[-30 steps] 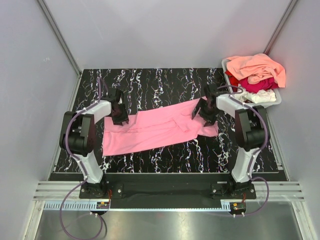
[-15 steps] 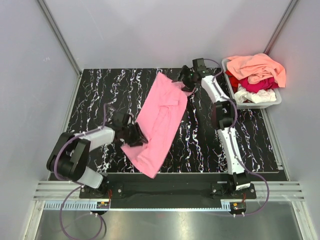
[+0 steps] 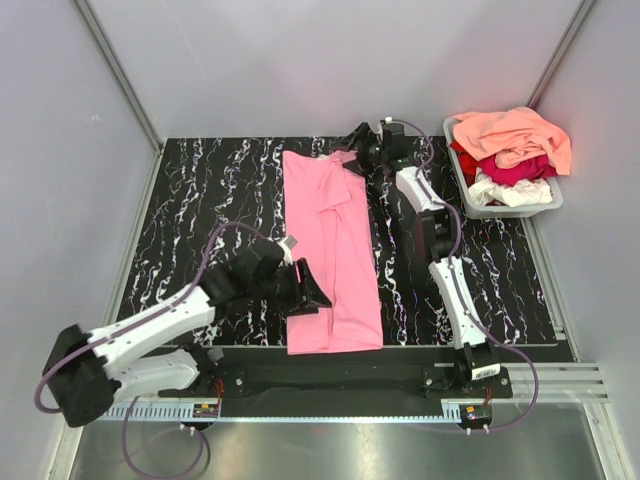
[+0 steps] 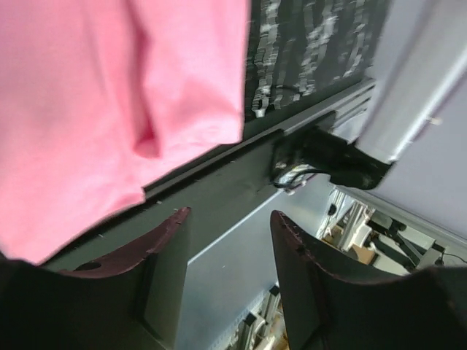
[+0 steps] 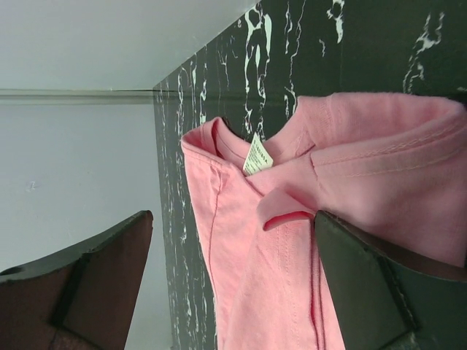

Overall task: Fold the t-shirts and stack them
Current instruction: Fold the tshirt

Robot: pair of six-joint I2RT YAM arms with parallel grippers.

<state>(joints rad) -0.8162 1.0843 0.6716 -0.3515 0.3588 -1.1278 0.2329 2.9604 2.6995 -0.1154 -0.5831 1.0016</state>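
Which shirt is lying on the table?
The pink t-shirt, spread out on the black table. The peach, crimson and white ones are heaped in the grey tub.

Pink tee lies flat in a long strip, collar at the far end. Peach tee, crimson tee, white tee heaped far right.

Top external: looking steeply down from above and behind the arm bases, far enough off to be taking in the whole table.
Left wrist: sitting close, facing across the pink t-shirt hem and past the table's near edge.
Right wrist: sitting close, rolled sideways, facing the shirt's collar and a wall beyond.
Shared: all three are showing the pink t-shirt.
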